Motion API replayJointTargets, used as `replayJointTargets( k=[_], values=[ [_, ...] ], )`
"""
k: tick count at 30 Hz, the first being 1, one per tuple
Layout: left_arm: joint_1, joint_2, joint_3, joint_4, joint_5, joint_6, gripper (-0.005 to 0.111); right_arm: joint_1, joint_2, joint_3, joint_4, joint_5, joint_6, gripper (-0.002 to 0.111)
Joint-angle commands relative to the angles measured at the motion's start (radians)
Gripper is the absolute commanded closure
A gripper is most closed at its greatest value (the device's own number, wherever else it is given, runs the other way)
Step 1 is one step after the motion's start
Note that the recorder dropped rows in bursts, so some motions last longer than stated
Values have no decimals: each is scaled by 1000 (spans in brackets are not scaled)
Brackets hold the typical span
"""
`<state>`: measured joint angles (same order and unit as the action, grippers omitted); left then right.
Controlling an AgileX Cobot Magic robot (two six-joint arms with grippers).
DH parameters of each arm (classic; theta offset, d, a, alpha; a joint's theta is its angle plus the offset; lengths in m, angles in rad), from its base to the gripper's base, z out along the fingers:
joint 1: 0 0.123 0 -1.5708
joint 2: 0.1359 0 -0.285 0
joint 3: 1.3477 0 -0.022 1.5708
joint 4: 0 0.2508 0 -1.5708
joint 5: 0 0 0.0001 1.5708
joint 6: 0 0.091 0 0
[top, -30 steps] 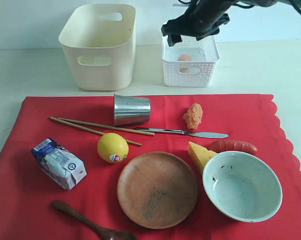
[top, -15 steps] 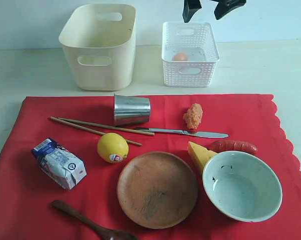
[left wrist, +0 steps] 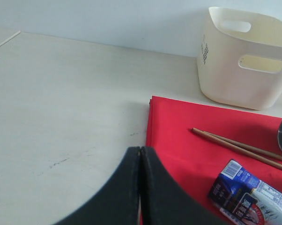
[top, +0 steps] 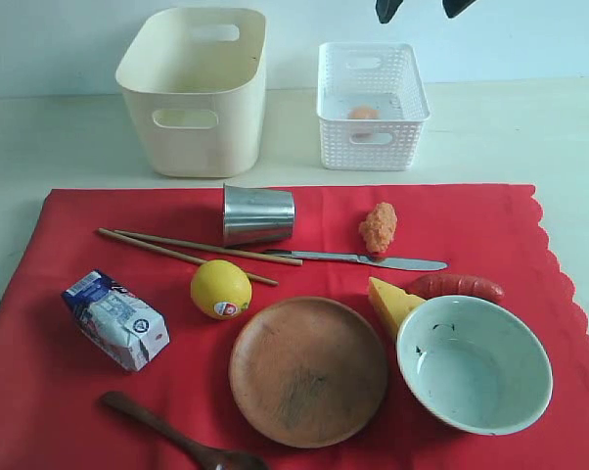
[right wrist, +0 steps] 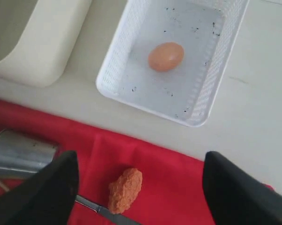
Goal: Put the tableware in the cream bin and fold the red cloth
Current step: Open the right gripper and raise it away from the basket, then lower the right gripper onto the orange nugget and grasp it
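My right fingers (right wrist: 47,192) hang wide and empty above the white basket (top: 373,149). I'd centre them squarely across the steel tumbler (top: 258,214). My left fingers (left wrist: 124,192) sit pressed together.

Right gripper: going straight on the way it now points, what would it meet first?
Probably the red cloth beside the orange fried piece, both lying between the open fingers of the right gripper in the wrist view. Depth is unclear, so the piece itself could come first.

Exterior high, frontal; wrists close, sharing cloth (left wrist: 174,140).
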<state>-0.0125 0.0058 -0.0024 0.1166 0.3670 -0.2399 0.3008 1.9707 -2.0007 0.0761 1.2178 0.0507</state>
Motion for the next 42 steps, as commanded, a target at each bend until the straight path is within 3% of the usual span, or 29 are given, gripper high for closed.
replayJointTargets(
  k=[1, 22, 32, 42],
  values=[
    [3, -6, 2, 4, -6, 0, 107, 2, -88, 94, -11, 3, -8, 39],
    [3, -6, 2, 4, -6, 0, 107, 2, -400, 753, 48, -309, -103, 39],
    [3, -6, 2, 4, -6, 0, 107, 2, -400, 917, 91, -466, -103, 39],
    [3, -6, 2, 4, -6, 0, 107, 2, -349, 937, 273, -560, -183, 39]
  ],
)
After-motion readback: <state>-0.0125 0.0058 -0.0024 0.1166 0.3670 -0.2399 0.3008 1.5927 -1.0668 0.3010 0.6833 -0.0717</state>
